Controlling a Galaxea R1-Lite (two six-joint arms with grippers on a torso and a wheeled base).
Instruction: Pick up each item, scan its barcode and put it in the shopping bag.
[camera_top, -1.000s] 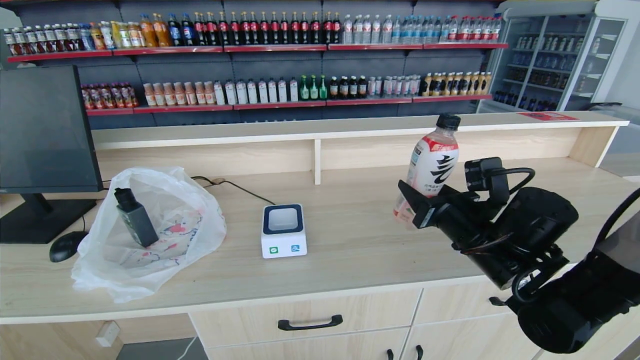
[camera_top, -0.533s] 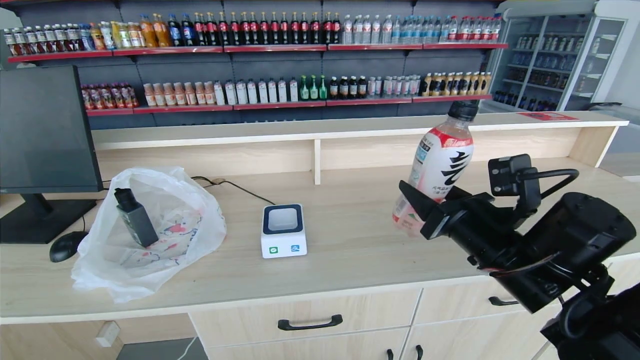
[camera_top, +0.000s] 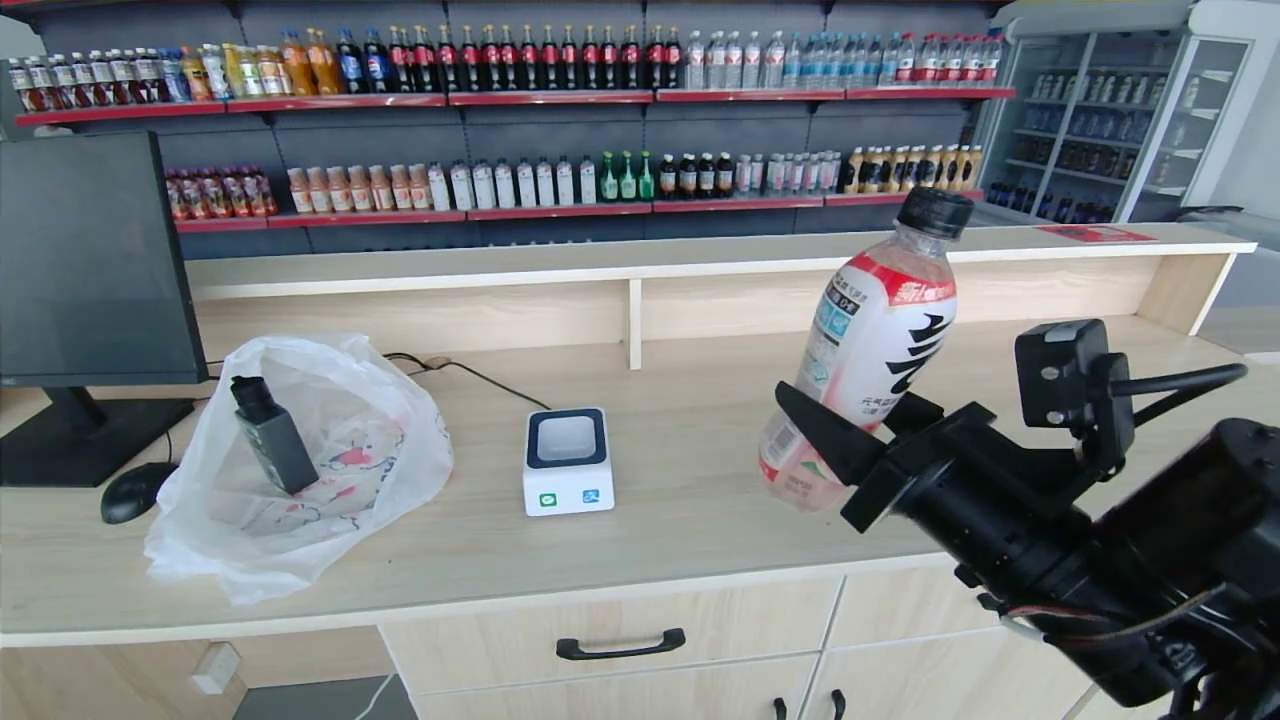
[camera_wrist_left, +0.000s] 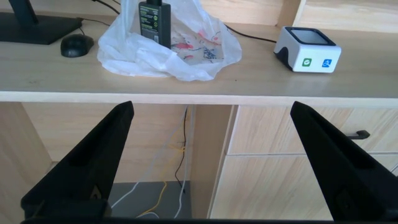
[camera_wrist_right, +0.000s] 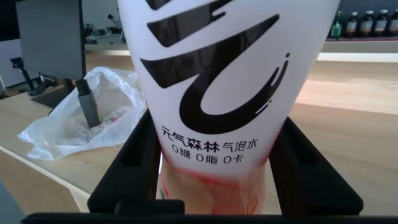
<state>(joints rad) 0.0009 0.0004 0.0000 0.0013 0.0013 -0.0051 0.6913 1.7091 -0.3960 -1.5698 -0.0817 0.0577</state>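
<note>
Translucent crinkled plastic, the shopping bag (camera_top: 400, 440) on the table (camera_top: 700, 480) already holds one dark boxy item (camera_top: 270, 435). The smooth tapered bottle (camera_top: 865, 340) hangs tilted to the right of the white cube scanner (camera_top: 567, 460), clamped in the right gripper (camera_top: 850, 425), likely not yet scanned. Left wrist view: the left gripper (camera_wrist_left: 211, 155) sits below the table edge, fingers (camera_wrist_left: 93, 162) apart. Right wrist view: black fingers hug the bottle's glossy label.

Right arm (camera_top: 1100, 540): lower right of the head view, angled up-left.
Right gripper (camera_top: 855, 415): clamped on the bottle (camera_top: 880, 320), low down.
Left gripper (camera_wrist_left: 211, 107): fingers spread wide.
</note>
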